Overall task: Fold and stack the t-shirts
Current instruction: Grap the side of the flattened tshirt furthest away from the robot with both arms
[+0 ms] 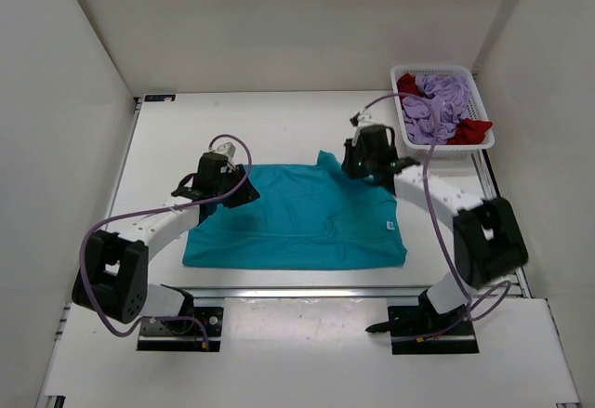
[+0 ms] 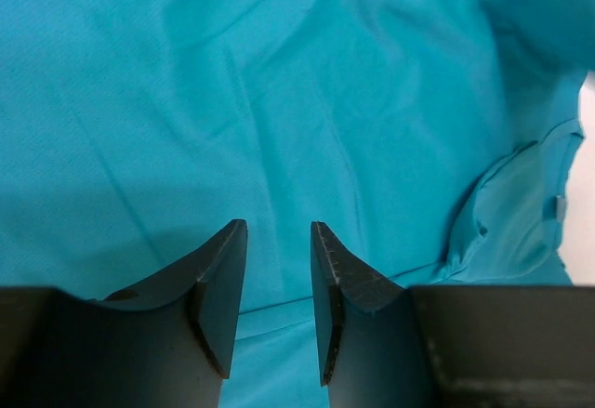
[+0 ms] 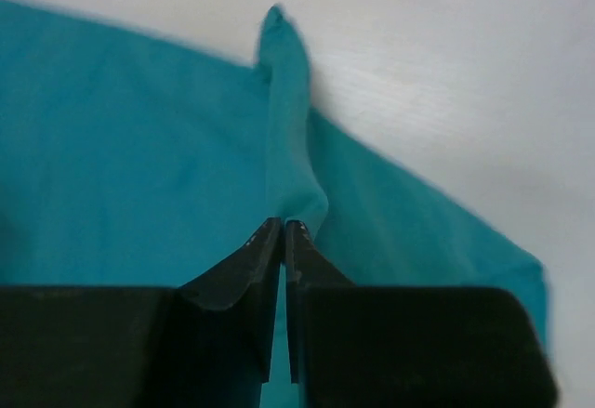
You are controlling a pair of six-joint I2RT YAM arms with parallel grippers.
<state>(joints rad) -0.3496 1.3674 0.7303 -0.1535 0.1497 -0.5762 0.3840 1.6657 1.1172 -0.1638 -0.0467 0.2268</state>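
Right pincer [image 3: 284,233] is being clenched on a raised ridge of the teal-blue soft fabric t-shirt [image 1: 297,227], lying spread on the white worktop [image 1: 279,125]; the left pincer [image 2: 279,241] is being held parted above it, empty. No fold is judged finished. The crumpled lavender t-shirt [image 1: 437,106] and red t-shirt [image 1: 472,131] are waiting in the white plastic mesh basket [image 1: 480,103], well apart, obstructing nothing.

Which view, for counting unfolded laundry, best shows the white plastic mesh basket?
Top external: only it shows the white plastic mesh basket, far right, holding a lavender fabric shirt and a red fabric shirt. Both wrist views miss it, facing the teal-blue fabric shirt.
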